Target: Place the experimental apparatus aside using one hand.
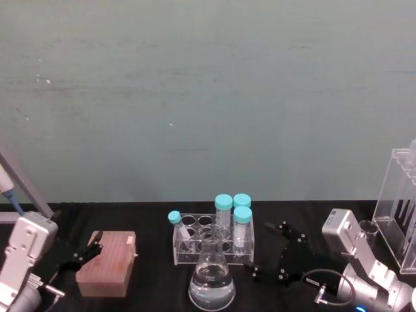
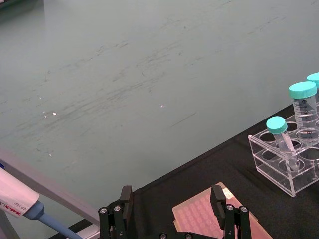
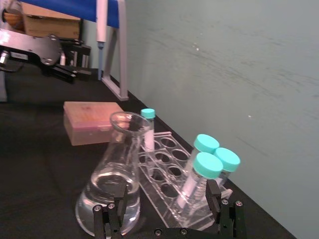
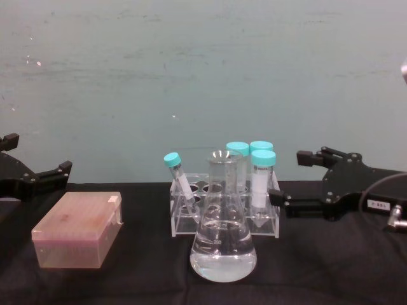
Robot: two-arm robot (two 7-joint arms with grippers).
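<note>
The conical flask [image 1: 212, 279] [image 4: 223, 241] holds clear liquid and stands on the black table at front centre. My right gripper [image 1: 262, 250] [image 4: 287, 178] hovers open just right of the flask and the tube rack, touching neither. The right wrist view looks past its own open fingers [image 3: 112, 219] at the flask [image 3: 112, 184] close ahead. A tall clear acrylic stand [image 1: 403, 214] rises at the far right, with a small glass beaker [image 1: 368, 229] beside it. My left gripper [image 1: 81, 257] [image 4: 38, 154] [image 2: 171, 199] waits open at the left, holding nothing.
A clear rack [image 1: 213, 237] [image 4: 222, 210] [image 3: 169, 174] [image 2: 289, 159] of teal-capped tubes stands right behind the flask. A pink tip box [image 1: 107, 263] [image 4: 77, 236] [image 2: 204, 219] lies at the left. A pipette on its stand [image 2: 20, 199] [image 3: 102, 25] sits at the far left. A green wall backs the table.
</note>
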